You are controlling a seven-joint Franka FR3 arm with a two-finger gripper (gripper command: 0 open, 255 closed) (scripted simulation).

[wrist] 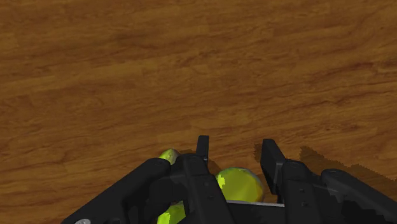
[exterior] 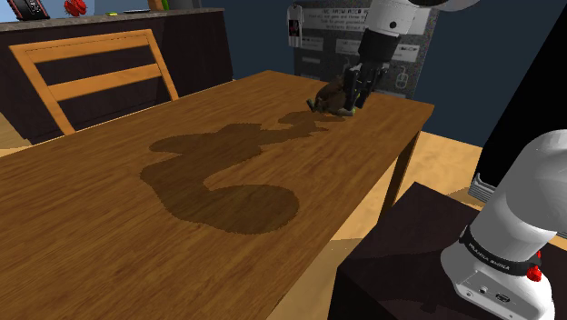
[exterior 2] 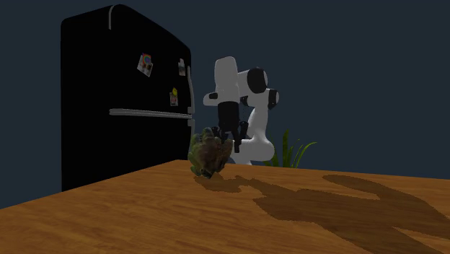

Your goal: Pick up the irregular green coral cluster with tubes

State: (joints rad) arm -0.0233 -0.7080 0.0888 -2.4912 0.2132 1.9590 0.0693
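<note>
Two fingers [wrist: 202, 149] of the all-black gripper [exterior: 351, 102] stand apart astride a yellow-green lobe of the lumpy green-brown coral cluster [exterior: 327, 97], which rests near a corner of the brown wooden table [exterior: 182, 227]: the grasp is in hand. Next comes a firm squeeze, then a straight lift. A tall black fridge [exterior 2: 108, 108] stands behind.

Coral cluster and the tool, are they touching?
Cannot tell. The wrist view shows a green lobe of the coral cluster within the tool, neither contact nor gap plain; the shoulder view just overlaps them.
</note>
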